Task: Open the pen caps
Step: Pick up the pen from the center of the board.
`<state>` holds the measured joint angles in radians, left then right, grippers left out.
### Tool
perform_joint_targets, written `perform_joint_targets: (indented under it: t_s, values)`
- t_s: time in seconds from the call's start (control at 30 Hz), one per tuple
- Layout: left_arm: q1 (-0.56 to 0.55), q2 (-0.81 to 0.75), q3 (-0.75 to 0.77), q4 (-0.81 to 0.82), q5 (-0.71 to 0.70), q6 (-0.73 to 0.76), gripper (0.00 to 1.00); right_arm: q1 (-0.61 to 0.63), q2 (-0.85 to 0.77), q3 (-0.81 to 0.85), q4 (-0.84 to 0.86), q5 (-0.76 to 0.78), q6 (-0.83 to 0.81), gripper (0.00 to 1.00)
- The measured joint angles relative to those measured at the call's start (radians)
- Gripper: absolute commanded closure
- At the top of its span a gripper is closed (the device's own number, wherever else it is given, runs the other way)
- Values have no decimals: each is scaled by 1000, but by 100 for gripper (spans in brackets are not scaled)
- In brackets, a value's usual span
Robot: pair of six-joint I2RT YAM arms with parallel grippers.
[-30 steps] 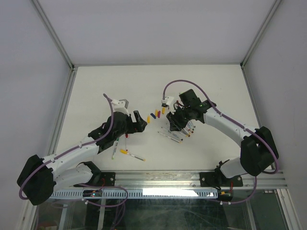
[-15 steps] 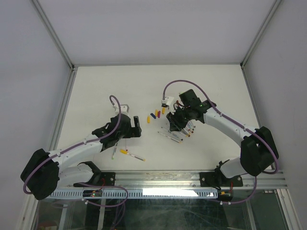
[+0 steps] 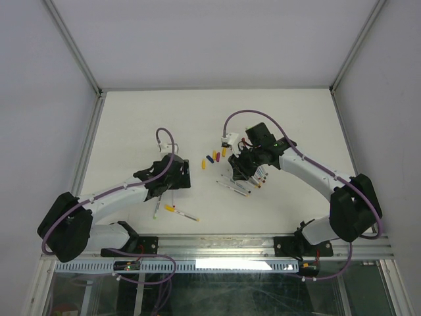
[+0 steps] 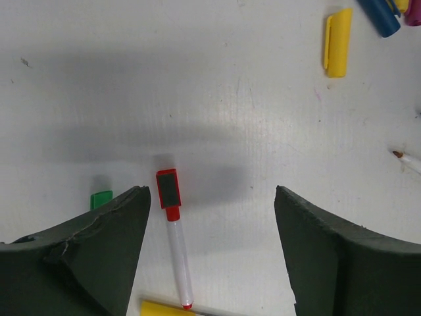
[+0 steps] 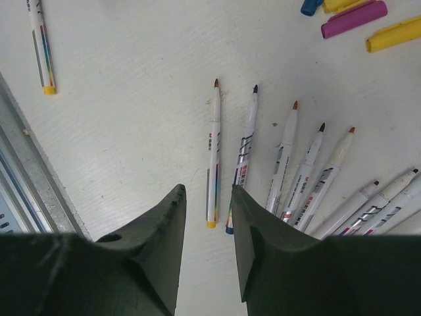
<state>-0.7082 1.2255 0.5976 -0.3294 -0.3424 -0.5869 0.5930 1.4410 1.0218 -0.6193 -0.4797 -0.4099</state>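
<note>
Loose pen caps lie mid-table: a yellow cap (image 3: 203, 164), a blue cap (image 3: 210, 158), a purple cap (image 3: 215, 155) and another yellow cap (image 3: 223, 151). The left wrist view shows the yellow cap (image 4: 338, 43) and the blue cap (image 4: 379, 14) far ahead. My left gripper (image 3: 176, 176) (image 4: 210, 197) is open over a red-capped pen (image 4: 172, 243), which lies on the table close to the left finger. A green cap (image 4: 100, 199) peeks out beside that finger. My right gripper (image 3: 238, 172) (image 5: 207, 197) hovers, narrowly open and empty, above a row of uncapped pens (image 5: 289, 158).
A green-capped pen (image 3: 156, 209) and a yellow-capped pen (image 3: 181, 212) lie near the left arm. In the right wrist view, purple (image 5: 353, 18) and yellow (image 5: 393, 34) caps lie at the top right, a lone pen (image 5: 41, 46) lies at the top left, and a metal rail (image 5: 26, 171) runs along the left.
My left gripper has drawn back to the left and toward the near edge, and now sits over the red-capped pen. The right arm has not moved.
</note>
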Motion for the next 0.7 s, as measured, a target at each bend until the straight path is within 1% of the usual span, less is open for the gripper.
perform_joint_targets:
  t_s: [0.07, 0.2, 0.4, 0.43, 0.5, 0.57, 0.63, 0.7]
  values:
    - [3, 26, 12, -12, -1, 0, 30, 0, 0, 0, 0, 0, 0, 64]
    - [3, 61, 34, -49, -9, -2, 30, 0, 0, 0, 0, 0, 0, 64]
    - [3, 68, 59, -106, -50, -22, 31, 0, 0, 0, 0, 0, 0, 64]
    - [3, 71, 61, -112, -53, -25, 33, 0, 0, 0, 0, 0, 0, 64]
    - [3, 91, 68, -118, -60, -31, 39, 0, 0, 0, 0, 0, 0, 64]
    - [3, 122, 76, -121, -64, -35, 41, 0, 0, 0, 0, 0, 0, 64]
    - [3, 154, 85, -126, -71, -38, 45, 0, 0, 0, 0, 0, 0, 64]
    - [3, 175, 91, -128, -76, -42, 52, 0, 0, 0, 0, 0, 0, 64]
